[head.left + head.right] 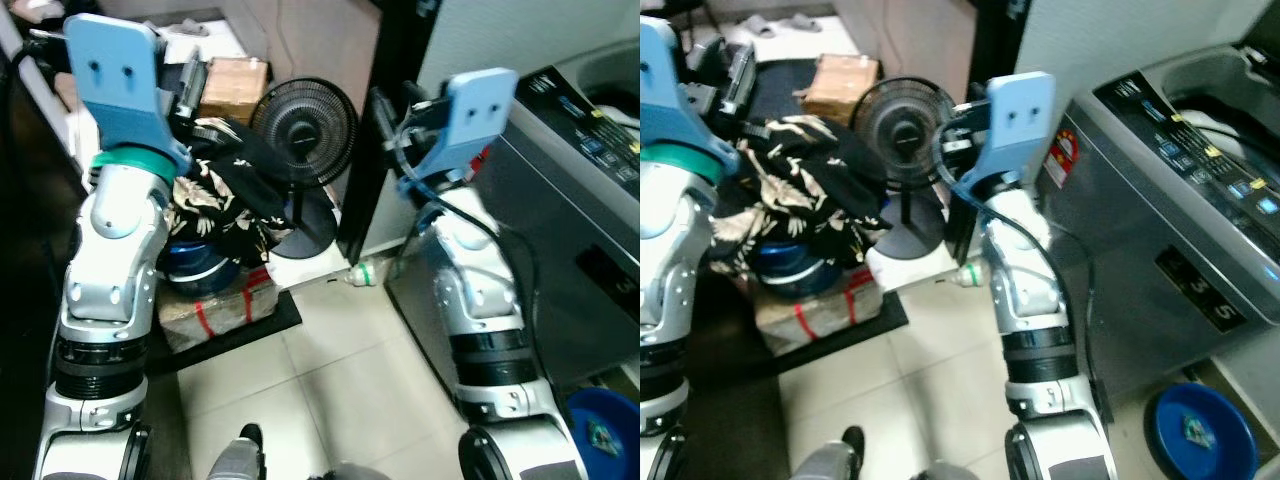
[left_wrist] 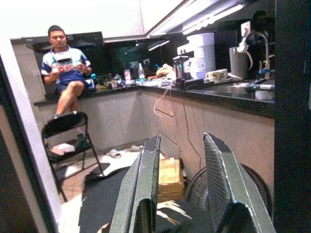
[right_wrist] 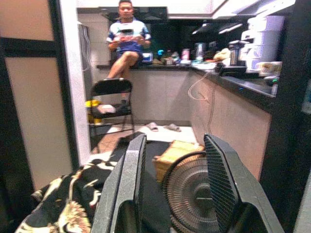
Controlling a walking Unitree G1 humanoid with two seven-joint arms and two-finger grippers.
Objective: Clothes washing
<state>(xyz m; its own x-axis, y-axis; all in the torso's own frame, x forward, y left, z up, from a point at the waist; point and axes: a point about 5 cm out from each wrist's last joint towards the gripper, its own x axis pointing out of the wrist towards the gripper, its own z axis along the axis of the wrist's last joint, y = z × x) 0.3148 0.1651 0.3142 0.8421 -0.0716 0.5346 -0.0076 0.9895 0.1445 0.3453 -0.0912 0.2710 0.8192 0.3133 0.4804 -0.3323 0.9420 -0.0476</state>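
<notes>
Right wrist view | right pincer point(image 3: 171, 194) and left pincer point(image 2: 181, 189) gaped empty | patterned garment point(image 1: 215, 205) unheld; best gripped at a bunched fold.

Pale tiled floor point(image 1: 330, 370) carries a black fan point(image 1: 303, 120), a washing machine point(image 1: 1180, 230), a blue bowl point(image 1: 1198, 432), a small bottle point(image 1: 364, 272) and a dark mat point(image 1: 262, 322).

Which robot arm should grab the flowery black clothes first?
Probably the left. The left gripper is open and raised right over the flowery black clothes; the right gripper, also open, is nearer the fan and washing machine.
</notes>
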